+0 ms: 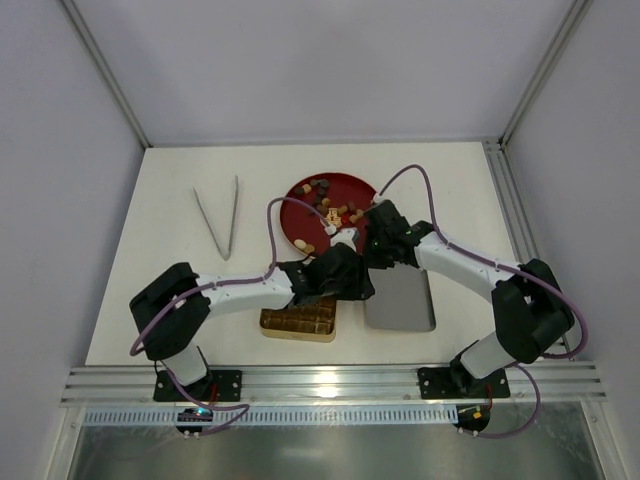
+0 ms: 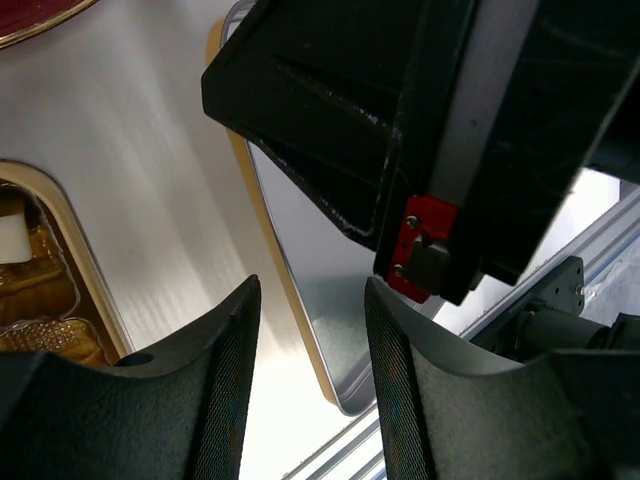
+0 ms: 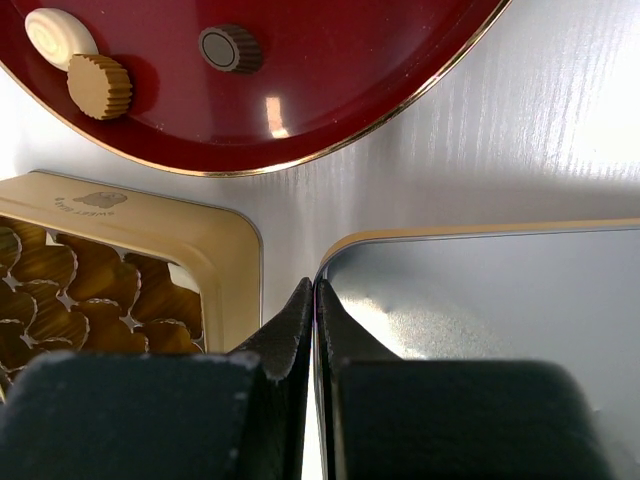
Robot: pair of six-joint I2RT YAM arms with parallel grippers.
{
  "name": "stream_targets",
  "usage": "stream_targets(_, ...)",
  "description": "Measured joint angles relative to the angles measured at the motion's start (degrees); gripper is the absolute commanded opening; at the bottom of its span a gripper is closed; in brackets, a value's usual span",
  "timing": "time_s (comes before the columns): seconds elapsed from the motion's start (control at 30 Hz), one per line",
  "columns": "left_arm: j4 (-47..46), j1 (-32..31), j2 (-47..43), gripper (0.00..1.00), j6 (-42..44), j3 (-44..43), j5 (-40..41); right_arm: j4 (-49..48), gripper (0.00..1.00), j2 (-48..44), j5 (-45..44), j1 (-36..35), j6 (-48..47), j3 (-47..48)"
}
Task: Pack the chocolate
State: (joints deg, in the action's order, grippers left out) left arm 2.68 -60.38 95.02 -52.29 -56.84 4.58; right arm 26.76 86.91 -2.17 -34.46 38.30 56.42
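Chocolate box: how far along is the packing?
Barely started. Done: lid is off, beside the box, whose visible cells look mostly empty. In hand: the lid's edge; left gripper open, right gripper shut on it. Left: nearly all the chocolate sits on the red plate.

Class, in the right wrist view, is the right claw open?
No, the right claw has its two black fingers pressed together, the lid's thin edge between them.

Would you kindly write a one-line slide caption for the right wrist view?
Closed fingers at the silver lid's corner, gold box alongside, three chocolates on the red plate beyond.
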Motion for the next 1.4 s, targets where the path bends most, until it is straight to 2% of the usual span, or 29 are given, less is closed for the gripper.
stream_targets(0.73,-15.19,-3.39,2.78,0.4,-4.55,6.1,7.65,-0.63,0.04,-2.97,4.35,0.96,0.92,-0.46)
stream_targets(1.03,-18.05,-4.44,4.11,0.26,-4.61,6.1,8.96,-0.61,0.04,-5.25,4.48,1.51,0.92,-2.08)
stream_targets(1.2,-18.34,-4.57,5.07,0.11,-6.25,6.1,9.38,-0.46,0.04,-6.43,4.24,1.64,0.87,-2.73)
stream_targets(1.27,-18.82,-4.59,5.05,0.08,-6.64,6.1,9.51,-0.24,0.16,-7.08,4.07,1.7,0.9,-2.78)
stream_targets(1.3,-18.99,-4.61,5.05,0.03,-6.71,6.08,9.57,-0.2,0.22,-7.41,4.04,1.68,0.94,-2.78)
stream_targets(1.33,-19.06,-4.61,5.05,0.01,-6.71,6.03,9.55,-0.2,0.35,-7.74,4.07,1.68,1.01,-2.8)
stream_targets(1.4,-18.71,-4.59,5.01,0.0,-6.78,5.64,9.68,-0.15,0.52,-8.57,3.56,1.7,0.9,-2.93)
